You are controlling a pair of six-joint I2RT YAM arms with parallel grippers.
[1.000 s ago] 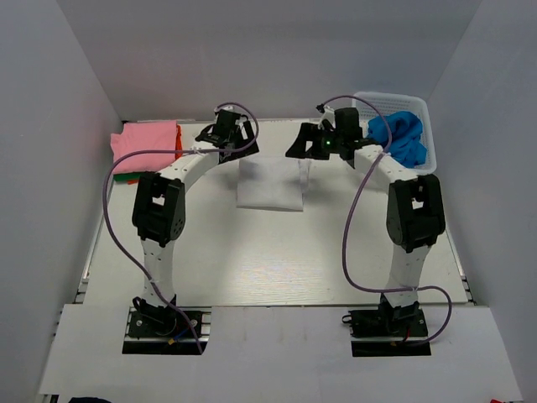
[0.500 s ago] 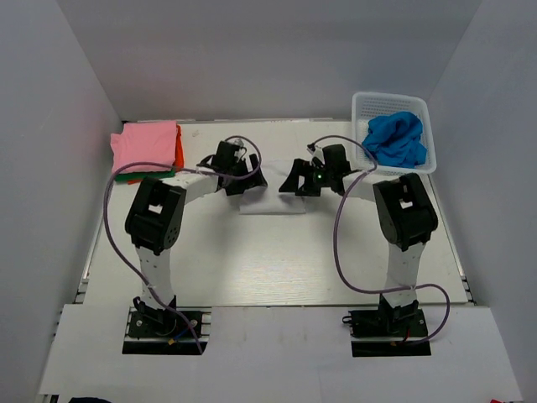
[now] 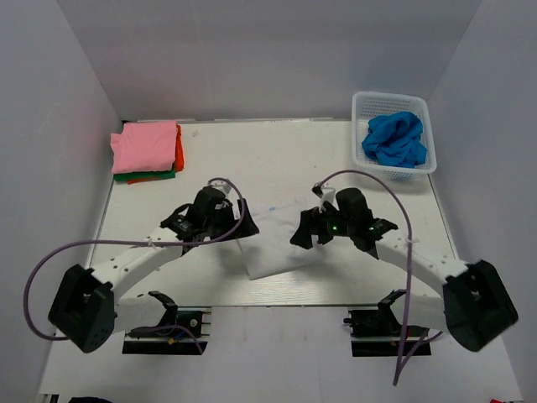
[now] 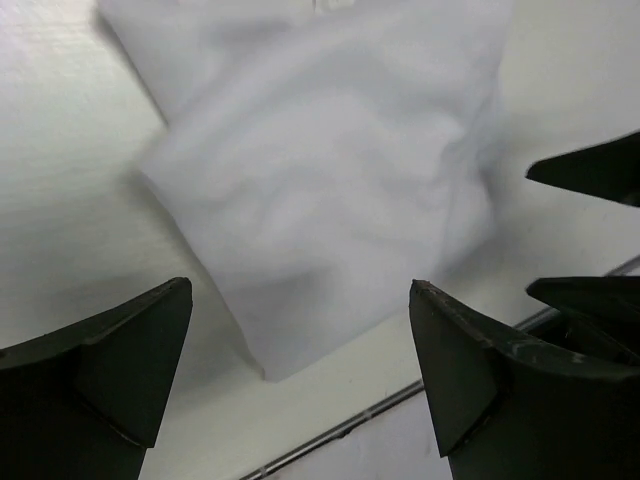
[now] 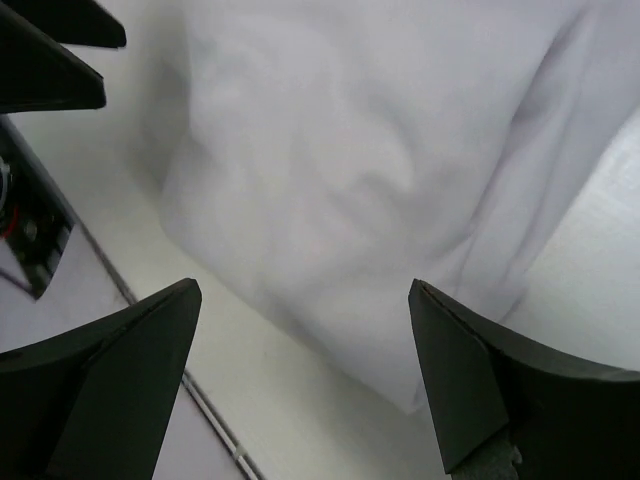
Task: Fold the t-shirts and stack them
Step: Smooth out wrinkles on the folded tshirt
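1. White t-shirt (image 3: 277,248), folded, lies askew on the table (image 3: 336,168) near its front edge, between both grippers.
2. Left gripper (image 3: 242,228) hangs over the shirt's left side, jaws spread wide, grasping nothing.
3. Right gripper (image 3: 304,237) is likewise released, above the shirt's right side.
4. Blue t-shirt (image 3: 394,139) sits crumpled in the basket (image 3: 390,99); pink t-shirt (image 3: 147,144) lies folded on others at far left.

folded shirt (image 3: 273,248) near front edge — stack (image 3: 147,147) far left, basket (image 3: 386,104) far right.
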